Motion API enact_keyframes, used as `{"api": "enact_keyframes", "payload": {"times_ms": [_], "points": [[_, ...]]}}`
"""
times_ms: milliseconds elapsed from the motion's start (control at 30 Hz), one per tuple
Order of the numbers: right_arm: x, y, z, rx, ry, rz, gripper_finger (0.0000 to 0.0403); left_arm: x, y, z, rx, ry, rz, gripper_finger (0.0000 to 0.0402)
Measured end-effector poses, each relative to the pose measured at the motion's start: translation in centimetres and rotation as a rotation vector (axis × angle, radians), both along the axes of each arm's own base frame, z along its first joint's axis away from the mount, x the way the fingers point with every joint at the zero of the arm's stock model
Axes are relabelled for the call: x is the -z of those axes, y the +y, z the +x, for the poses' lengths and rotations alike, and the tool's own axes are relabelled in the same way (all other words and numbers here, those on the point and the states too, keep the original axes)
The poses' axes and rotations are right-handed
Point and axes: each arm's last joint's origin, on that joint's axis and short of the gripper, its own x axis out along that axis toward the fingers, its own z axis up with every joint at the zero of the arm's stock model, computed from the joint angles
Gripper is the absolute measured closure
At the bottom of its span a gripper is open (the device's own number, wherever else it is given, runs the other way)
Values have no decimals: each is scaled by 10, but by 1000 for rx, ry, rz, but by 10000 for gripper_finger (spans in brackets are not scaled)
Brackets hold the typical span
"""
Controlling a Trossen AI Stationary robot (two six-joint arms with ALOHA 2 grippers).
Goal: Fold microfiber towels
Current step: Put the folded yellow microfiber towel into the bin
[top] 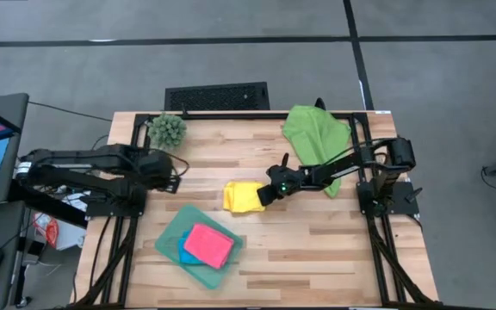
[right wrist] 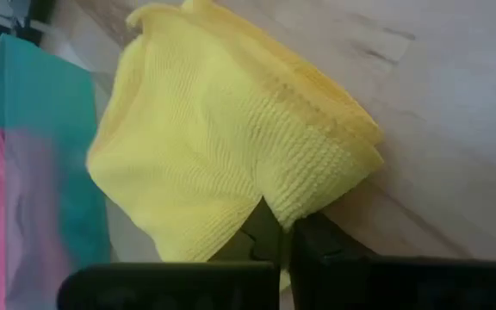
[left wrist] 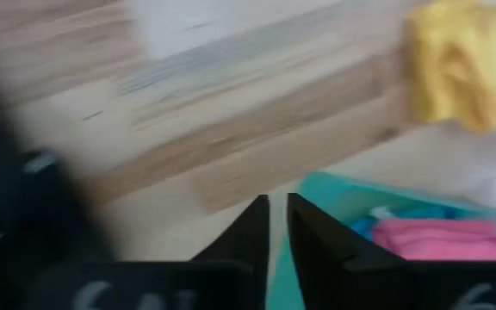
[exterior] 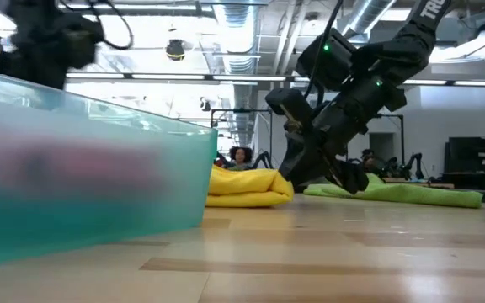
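The folded soft yellow microfiber towel (top: 243, 196) lies near the centre of the wooden bench (top: 334, 250). The right gripper (top: 271, 192) has its fingers closed on the towel's edge at its 3 o'clock side. The left gripper (top: 177, 170) is moving at 9 o'clock, fingers closed on nothing. The crumpled green microfiber towel (top: 314, 133) lies at 1 o'clock. The pink towel (top: 208, 244) and the blue towel (top: 184, 252) rest in the translucent teal tray (top: 172, 234) at 7 o'clock. The risk: the pinch takes only a thin edge, so the fold may open or slip when lifted.

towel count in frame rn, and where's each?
4. Pink towel on blue towel in the teal tray; yellow towel mid-table, pinched by the right gripper; green towel at the far right corner.
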Motion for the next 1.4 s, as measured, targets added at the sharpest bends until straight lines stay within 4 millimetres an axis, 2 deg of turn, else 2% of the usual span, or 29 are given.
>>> {"api": "enact_keyframes", "payload": {"times_ms": [100,200,367,567,667,867,967,1200,1400], "points": [[-10,-3,-2,-4,-20,-15,383,-3,-10,-18,-62,34,19,395],[-19,-5,-4,-4,-35,-24,389,3,-18,-24,-70,48,-9,396],[-27,-8,-7,7,-39,-24,384,28,-33,-22,-48,103,-79,400],[-38,-7,-11,6,-60,-21,386,35,-45,-12,-32,139,-60,401],[-51,-8,-13,6,-103,-23,383,46,-55,0,-4,88,-176,401],[-79,-13,-22,12,-193,-53,386,66,-65,15,-25,96,-179,401],[-92,-13,-29,4,-221,-67,385,73,-72,30,-21,21,-217,401],[-111,-11,-41,-5,-253,-80,385,97,-85,68,-43,-101,-290,401],[-124,-4,-47,-38,-302,-88,382,124,-88,114,-82,-272,-352,402]]}}
